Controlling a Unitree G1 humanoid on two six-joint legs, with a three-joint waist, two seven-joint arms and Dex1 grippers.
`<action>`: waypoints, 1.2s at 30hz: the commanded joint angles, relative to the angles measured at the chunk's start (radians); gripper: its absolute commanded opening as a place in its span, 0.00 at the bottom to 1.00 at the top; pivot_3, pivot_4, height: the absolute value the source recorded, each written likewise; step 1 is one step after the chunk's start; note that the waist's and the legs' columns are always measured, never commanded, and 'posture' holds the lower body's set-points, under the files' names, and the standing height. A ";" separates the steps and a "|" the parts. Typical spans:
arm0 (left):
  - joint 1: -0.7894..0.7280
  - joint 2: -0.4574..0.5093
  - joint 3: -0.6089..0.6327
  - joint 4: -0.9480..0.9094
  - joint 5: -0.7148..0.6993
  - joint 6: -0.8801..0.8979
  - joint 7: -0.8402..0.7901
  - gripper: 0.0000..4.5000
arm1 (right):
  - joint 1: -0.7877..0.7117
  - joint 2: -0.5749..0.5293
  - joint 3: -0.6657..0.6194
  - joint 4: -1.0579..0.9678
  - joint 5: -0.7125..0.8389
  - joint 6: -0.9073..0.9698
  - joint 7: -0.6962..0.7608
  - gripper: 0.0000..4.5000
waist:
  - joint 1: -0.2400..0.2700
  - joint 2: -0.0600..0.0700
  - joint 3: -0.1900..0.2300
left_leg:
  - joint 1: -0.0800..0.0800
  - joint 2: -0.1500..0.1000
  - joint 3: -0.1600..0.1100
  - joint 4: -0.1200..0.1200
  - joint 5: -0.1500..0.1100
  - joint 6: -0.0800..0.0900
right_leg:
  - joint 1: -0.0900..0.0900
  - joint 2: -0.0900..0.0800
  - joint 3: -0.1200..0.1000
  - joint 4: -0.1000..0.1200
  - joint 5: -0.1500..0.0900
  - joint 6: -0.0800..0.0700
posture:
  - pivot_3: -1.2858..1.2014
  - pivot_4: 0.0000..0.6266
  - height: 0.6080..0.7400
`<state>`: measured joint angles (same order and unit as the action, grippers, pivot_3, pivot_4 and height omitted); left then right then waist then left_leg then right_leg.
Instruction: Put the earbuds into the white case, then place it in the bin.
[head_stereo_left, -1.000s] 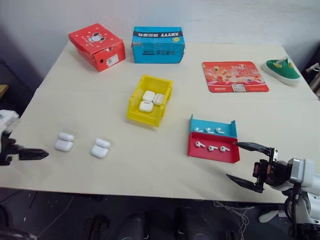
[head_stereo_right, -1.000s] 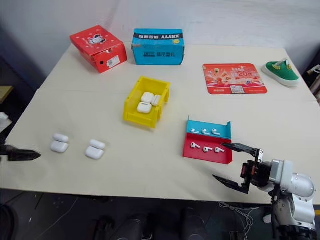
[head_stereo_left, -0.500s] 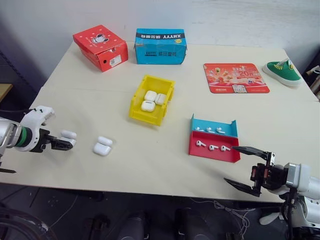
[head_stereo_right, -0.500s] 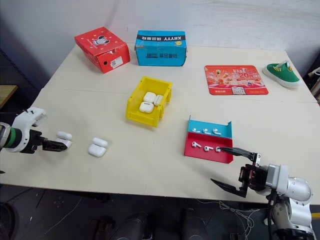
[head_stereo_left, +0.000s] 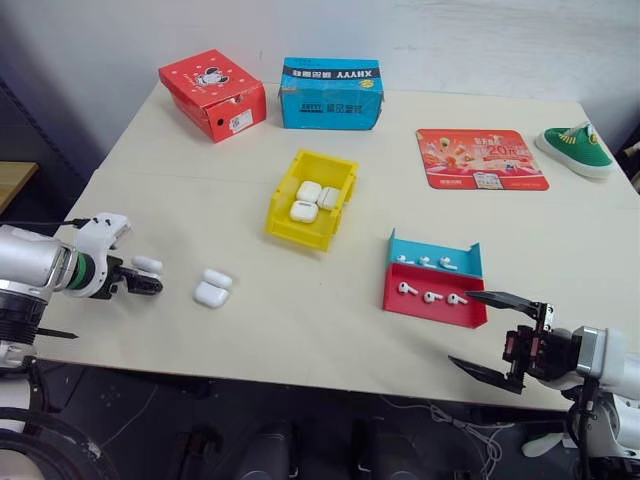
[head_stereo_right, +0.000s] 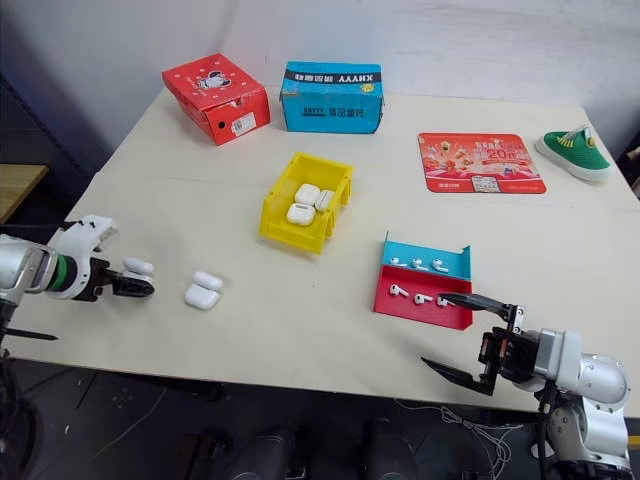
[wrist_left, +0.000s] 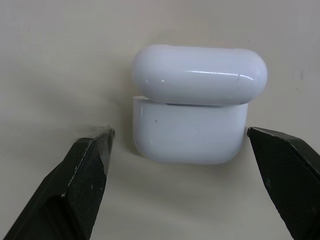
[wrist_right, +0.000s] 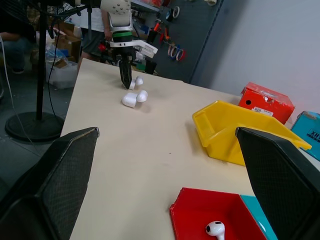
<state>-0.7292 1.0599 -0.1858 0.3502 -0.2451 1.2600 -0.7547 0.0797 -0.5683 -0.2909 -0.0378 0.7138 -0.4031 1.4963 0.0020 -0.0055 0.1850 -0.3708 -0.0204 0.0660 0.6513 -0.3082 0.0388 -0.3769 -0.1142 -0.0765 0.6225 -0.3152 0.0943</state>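
While the left claw (head_stereo_left: 150, 284) hovers low over the counter (head_stereo_left: 300, 330) in the left eye view, its fingers are spread and a white case (head_stereo_left: 146, 265) lies right at its tips. A second open case (head_stereo_left: 212, 289) lies just beside it, and three more cases (head_stereo_left: 312, 200) sit in the yellow bin (head_stereo_left: 285, 228): five in all. Six earbuds (head_stereo_left: 428, 281) lie in the red-and-blue tray (head_stereo_left: 402, 299), three in each half. Near the counter's edge, the right claw (head_stereo_left: 495, 335) stands open and empty, close to the tray.

From the left wrist, the white case (wrist_left: 192, 107), lid raised, lies between the two parted fingers (wrist_left: 75, 185), touching neither.

From the right wrist, two wide-apart fingers (wrist_right: 45, 185) frame the bin (wrist_right: 240, 132), one earbud (wrist_right: 216, 228) in the tray and two cases (wrist_right: 134, 96) at the far claw (wrist_right: 125, 75).
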 joint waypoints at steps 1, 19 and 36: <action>-0.017 0.000 0.002 0.007 0.021 -0.019 -0.012 1.00 | 0.009 -0.006 -0.021 -0.037 0.010 -0.004 -0.007 0.99 | -0.001 0.000 0.000 | 0.000 0.000 0.000 0.000 0.000 0.000 | 0.000 0.000 0.000 0.000 0.000 0.000 | 0.52 0.24 1.00; 0.044 0.059 0.005 -0.067 0.029 -0.065 -0.114 0.62 | 0.019 -0.012 -0.025 -0.063 -0.002 0.000 -0.041 1.00 | -0.003 0.000 0.000 | 0.000 0.000 0.000 0.000 0.000 0.000 | 0.000 0.000 0.000 0.000 0.000 0.000 | 0.52 0.24 1.00; 0.652 -0.421 0.605 -0.854 -0.626 -0.804 -0.372 0.62 | 0.091 -0.267 -0.256 0.139 -0.163 0.153 -0.233 1.00 | 0.019 0.003 0.000 | -0.001 0.000 -0.002 0.001 -0.003 0.003 | 0.005 -0.002 -0.001 -0.008 0.000 0.000 | 0.52 0.24 1.00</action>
<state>-0.0710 0.6582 0.4501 -0.4106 -0.8031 0.4569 -1.1622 0.1518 -0.8135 -0.4860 0.0990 0.5569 -0.2768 1.2993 0.0206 -0.0030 0.1854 -0.3715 -0.0205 0.0645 0.6529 -0.3112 0.0419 -0.3719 -0.1165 -0.0776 0.6140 -0.3151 0.0944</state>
